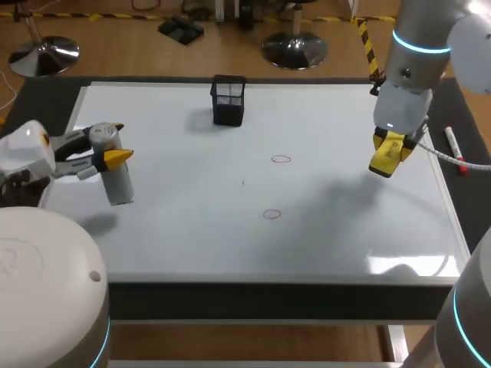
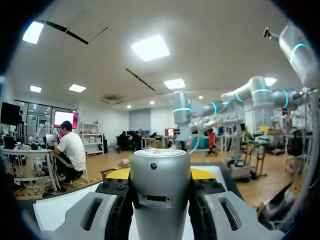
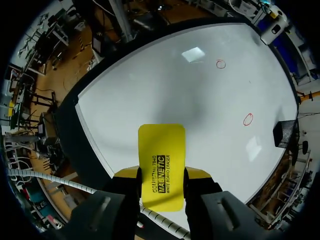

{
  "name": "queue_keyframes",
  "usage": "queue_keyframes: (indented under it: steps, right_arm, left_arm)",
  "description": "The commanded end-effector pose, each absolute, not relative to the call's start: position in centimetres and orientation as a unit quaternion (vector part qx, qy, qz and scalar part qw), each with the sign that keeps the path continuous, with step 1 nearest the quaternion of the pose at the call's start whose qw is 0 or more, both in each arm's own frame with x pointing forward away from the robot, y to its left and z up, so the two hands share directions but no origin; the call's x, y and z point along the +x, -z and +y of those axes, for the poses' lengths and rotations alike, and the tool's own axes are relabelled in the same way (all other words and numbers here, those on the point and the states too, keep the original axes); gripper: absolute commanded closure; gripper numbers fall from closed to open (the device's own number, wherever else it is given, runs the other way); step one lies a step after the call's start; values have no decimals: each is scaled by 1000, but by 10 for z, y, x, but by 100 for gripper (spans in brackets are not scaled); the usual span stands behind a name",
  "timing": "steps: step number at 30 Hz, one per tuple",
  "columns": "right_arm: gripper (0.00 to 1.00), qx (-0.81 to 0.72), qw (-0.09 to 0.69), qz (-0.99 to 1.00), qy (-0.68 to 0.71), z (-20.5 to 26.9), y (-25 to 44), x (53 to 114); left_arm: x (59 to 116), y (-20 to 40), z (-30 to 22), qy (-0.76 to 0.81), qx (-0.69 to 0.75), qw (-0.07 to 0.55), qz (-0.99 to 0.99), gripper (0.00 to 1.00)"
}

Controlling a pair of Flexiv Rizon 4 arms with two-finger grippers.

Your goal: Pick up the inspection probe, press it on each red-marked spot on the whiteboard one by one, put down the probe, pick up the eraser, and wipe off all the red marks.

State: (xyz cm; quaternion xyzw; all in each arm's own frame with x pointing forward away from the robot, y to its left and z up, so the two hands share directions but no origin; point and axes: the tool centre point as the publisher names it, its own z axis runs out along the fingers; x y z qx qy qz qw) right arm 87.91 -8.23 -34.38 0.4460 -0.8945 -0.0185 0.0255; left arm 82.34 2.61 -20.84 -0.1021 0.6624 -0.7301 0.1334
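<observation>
While our left hand [image 1: 115, 143] is clenching the grey inspection probe [image 1: 116, 182] over the left edge of the whiteboard [image 1: 192, 238], our right hand [image 1: 393, 144] is gripping the yellow eraser [image 1: 381, 165] from two sides above the board's right side. The eraser is hanging apart from the surface, judging by the shadow under it.

Both marks are lying between our two hands, toward the middle of the board. We are reading the right hand as the nearer one to the far red mark [image 1: 281, 159] and also to the near red mark [image 1: 271, 215]. The eraser's long axis is running out along the fingers, with its free end pointing down and toward the marks. We are judging that a wipe needs a descent and then a sweep leftward across the board. The probe is not yet set down.

From the right wrist, we are seeing both marks ahead of the eraser, and the black mesh holder [image 3: 286, 134] beside the far one. The left wrist view is giving us the probe's capped end, the fingers flanking it and a strip of board, with no marks. The probe's lower end is not touching the board.
</observation>
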Motion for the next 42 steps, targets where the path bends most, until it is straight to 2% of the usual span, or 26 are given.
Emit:
queue_keyframes:
  steps: [1, 27, 42]
  right_arm:
    - [100, 447, 26, -894, 17, -83, 343, 879]
    - [100, 447, 26, -894, 17, -83, 343, 879]
    - [100, 447, 26, -894, 17, -83, 343, 879]
  left_arm:
    - [852, 202, 19, 736, -52, 84, 669, 100]
    - [913, 176, -114, 750, 62, -45, 657, 100]
    - [911, 179, -186, 735, 118, -113, 658, 100]
